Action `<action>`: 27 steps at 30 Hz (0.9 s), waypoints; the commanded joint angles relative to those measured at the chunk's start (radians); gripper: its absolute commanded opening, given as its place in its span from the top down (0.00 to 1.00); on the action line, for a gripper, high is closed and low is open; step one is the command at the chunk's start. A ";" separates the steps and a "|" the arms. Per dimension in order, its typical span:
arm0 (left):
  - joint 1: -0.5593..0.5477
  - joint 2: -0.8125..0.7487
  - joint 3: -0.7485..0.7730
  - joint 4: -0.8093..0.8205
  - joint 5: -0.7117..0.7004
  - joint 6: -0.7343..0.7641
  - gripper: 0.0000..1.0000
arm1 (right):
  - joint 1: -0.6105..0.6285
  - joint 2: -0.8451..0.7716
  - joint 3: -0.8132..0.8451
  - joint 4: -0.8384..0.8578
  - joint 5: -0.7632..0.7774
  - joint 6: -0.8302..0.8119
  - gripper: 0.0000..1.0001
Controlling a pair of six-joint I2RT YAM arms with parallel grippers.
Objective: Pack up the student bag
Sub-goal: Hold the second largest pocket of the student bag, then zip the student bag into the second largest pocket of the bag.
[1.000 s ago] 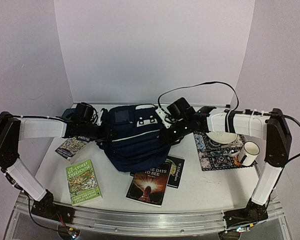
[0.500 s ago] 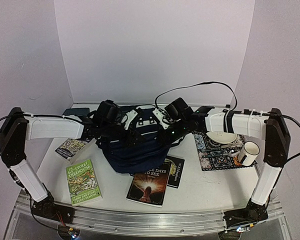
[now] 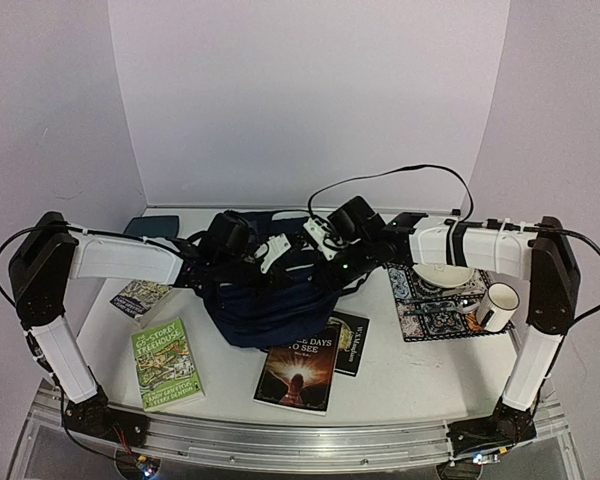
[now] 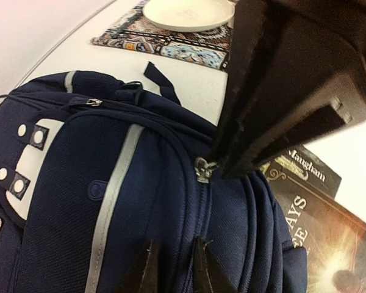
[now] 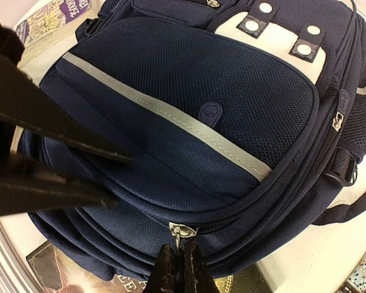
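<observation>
Atop the student bag [image 3: 265, 300], my right gripper [image 5: 178, 250] is clamped on a zip pull [image 5: 180, 232]; whether my left gripper [image 4: 174, 259] grasps fabric, I cannot tell.

Bright even light, soft shadows, blurred foreground

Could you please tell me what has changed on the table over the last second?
The left gripper swung rightward from beside the large navy fabric backpack onto its top; whether its jaws grip fabric is unclear. The right gripper stayed shut on the metal zip pull. The white mug, cream plate and paperback books did not move.
</observation>
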 commanded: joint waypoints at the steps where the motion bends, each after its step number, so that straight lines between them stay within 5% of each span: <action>1: -0.014 -0.027 0.000 0.062 0.016 0.056 0.98 | -0.006 -0.031 0.026 0.021 0.027 -0.038 1.00; 13: -0.014 -0.140 -0.118 0.067 0.015 0.107 1.00 | -0.187 -0.038 -0.027 -0.006 -0.044 -0.083 1.00; 21: -0.014 -0.170 -0.127 0.082 0.070 0.094 1.00 | -0.237 0.079 0.104 -0.019 -0.118 -0.114 1.00; 27: 0.001 -0.137 -0.078 0.096 -0.041 0.029 1.00 | -0.237 0.063 0.096 -0.020 -0.135 -0.130 0.77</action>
